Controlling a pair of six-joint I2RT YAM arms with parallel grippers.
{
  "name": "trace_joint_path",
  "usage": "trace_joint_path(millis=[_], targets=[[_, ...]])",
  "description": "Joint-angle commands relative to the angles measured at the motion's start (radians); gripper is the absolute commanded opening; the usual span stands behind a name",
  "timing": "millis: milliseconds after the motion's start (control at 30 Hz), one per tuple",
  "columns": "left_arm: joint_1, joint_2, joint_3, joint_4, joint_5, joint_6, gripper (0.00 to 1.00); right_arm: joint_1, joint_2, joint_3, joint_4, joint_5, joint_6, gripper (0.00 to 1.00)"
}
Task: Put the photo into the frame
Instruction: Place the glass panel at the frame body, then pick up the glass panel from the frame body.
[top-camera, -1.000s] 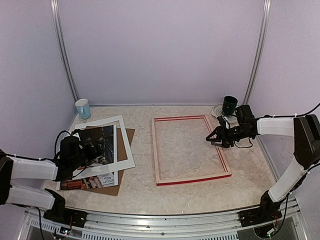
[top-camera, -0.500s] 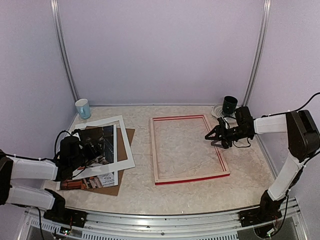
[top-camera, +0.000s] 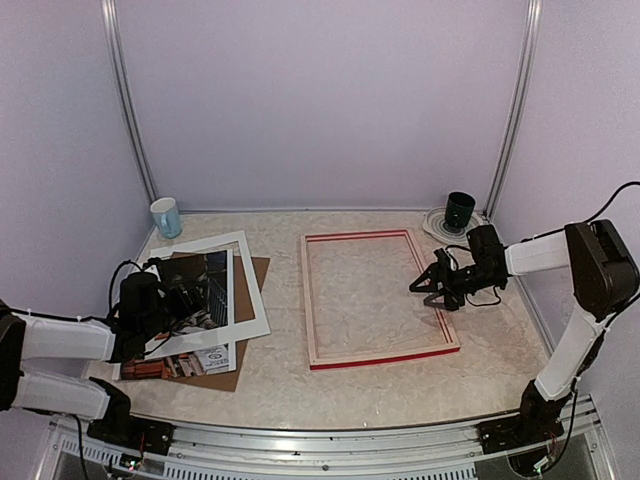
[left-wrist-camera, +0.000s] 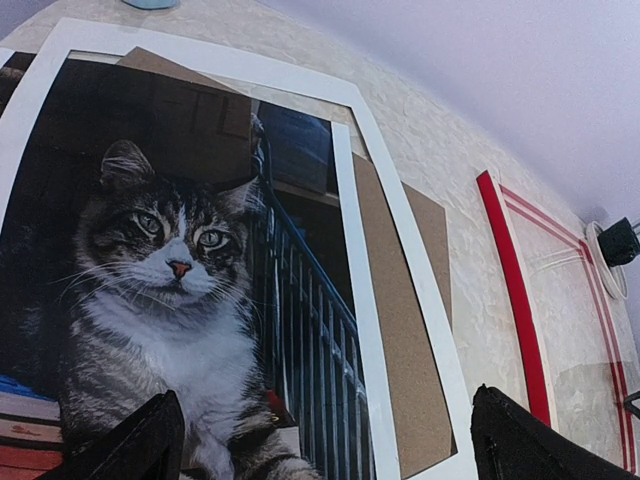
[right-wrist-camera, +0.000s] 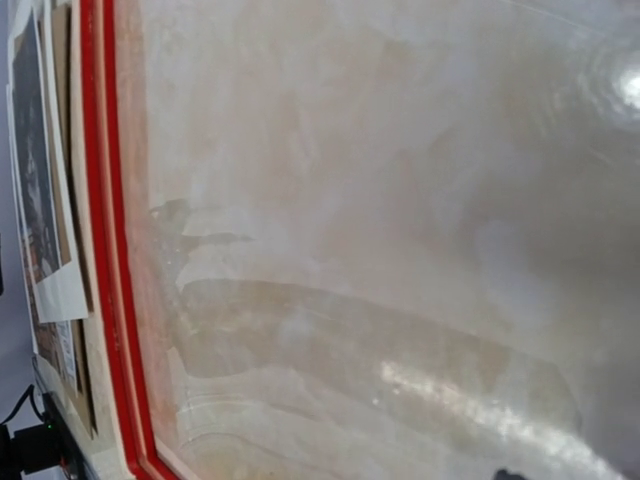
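Observation:
The photo, a tabby cat print, lies at the left on the brown backing board, overlapping the white mat. It fills the left wrist view. My left gripper is open and empty just above the photo's near part, with a finger at either bottom corner of the wrist view. The red frame lies flat mid-table. My right gripper hovers low over its right rail, fingers spread. The right wrist view shows the frame's pane and far red rail, but not the fingers.
A pale blue cup stands at the back left. A dark green cup sits on a white plate at the back right. Purple walls close in the table on three sides.
My right gripper has come down lower over the frame's right rail, and the frame has shifted slightly to the left. The left arm and the photo have not moved.

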Motion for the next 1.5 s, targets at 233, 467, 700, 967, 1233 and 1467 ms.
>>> trace_joint_path(millis=[233, 467, 700, 967, 1233, 1467], targets=[[-0.006, -0.013, -0.007, 0.015, -0.021, 0.005, 0.99, -0.010, 0.108, 0.069, 0.071, -0.019, 0.016, 0.74], [-0.007, -0.026, -0.007, 0.011, -0.020, 0.007, 0.99, -0.012, 0.176, 0.135, 0.080, -0.049, 0.023, 0.75], [-0.007, -0.035, -0.008, 0.008, -0.022, 0.005, 0.99, -0.037, 0.257, 0.213, 0.077, -0.118, 0.011, 0.69], [-0.013, -0.028, -0.008, 0.015, -0.020, 0.003, 0.99, -0.073, 0.290, 0.235, 0.125, -0.219, 0.021, 0.54], [-0.016, -0.031, -0.007, 0.010, -0.026, 0.006, 0.99, -0.073, 0.305, 0.217, 0.136, -0.257, 0.000, 0.32], [-0.018, -0.037, -0.007, 0.008, -0.029, 0.006, 0.99, -0.068, 0.281, 0.192, 0.132, -0.260, -0.019, 0.17]])
